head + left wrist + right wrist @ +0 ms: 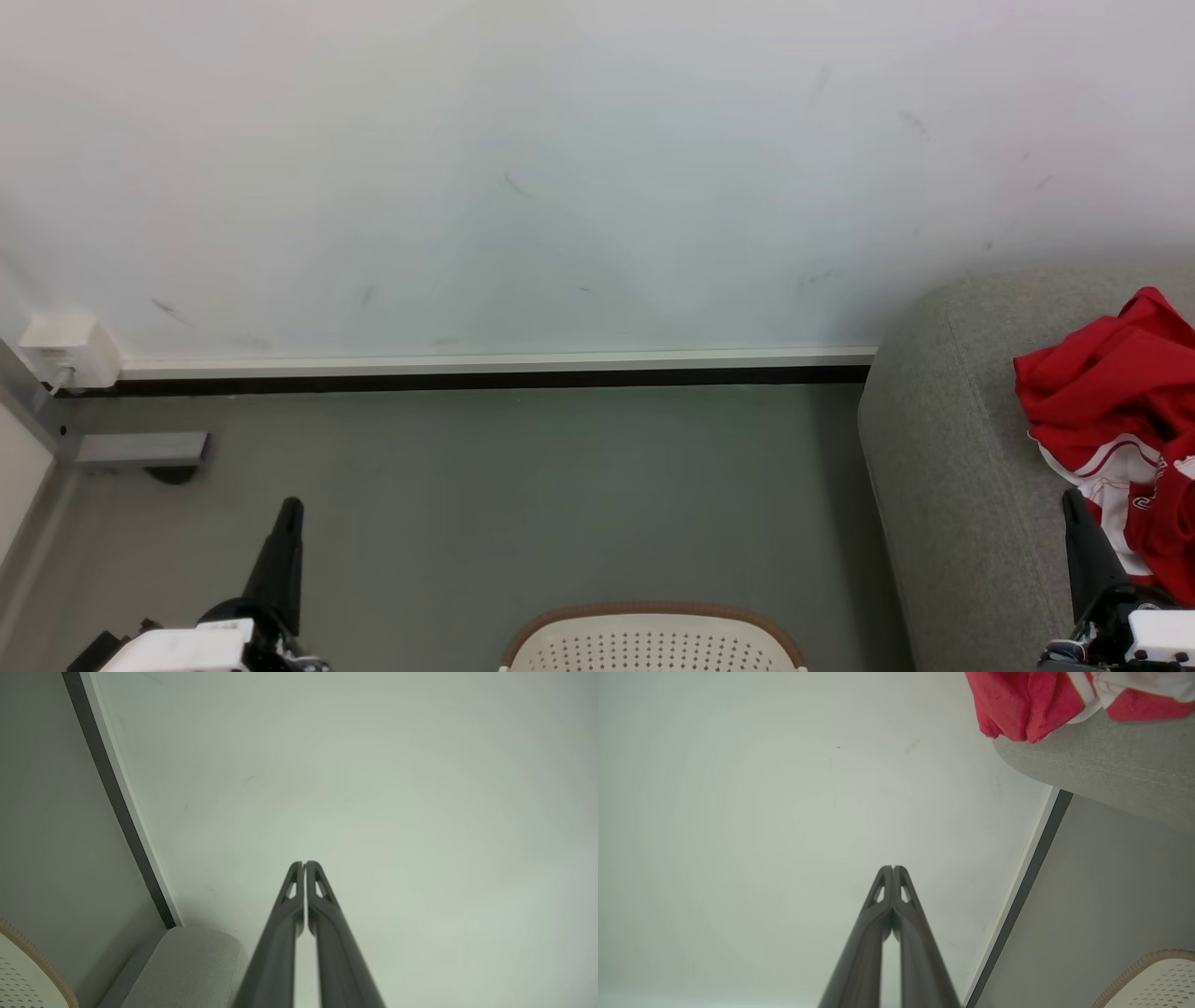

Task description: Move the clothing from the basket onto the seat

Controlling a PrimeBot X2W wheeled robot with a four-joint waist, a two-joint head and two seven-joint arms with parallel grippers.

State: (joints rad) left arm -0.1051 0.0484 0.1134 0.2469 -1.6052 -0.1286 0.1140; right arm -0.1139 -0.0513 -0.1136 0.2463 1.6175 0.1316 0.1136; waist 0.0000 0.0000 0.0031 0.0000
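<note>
Lying heaped on the sofa (943, 467) at three o'clock, the red clothing (1111, 401) is apart from the basket (653, 644) at six — left gripper (303, 863) and right gripper (893, 868) pressed closed, empty.

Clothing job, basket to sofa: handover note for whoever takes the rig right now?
Left gripper: shut, empty, aimed at the wall.
Right gripper: shut, empty, also aimed at the wall.
Red clothing lies piled on the seat. Basket stands on the floor between the grippers.
Done: that pile is on the seat.
Left: the basket's inside is out of frame, so check it for more.
</note>
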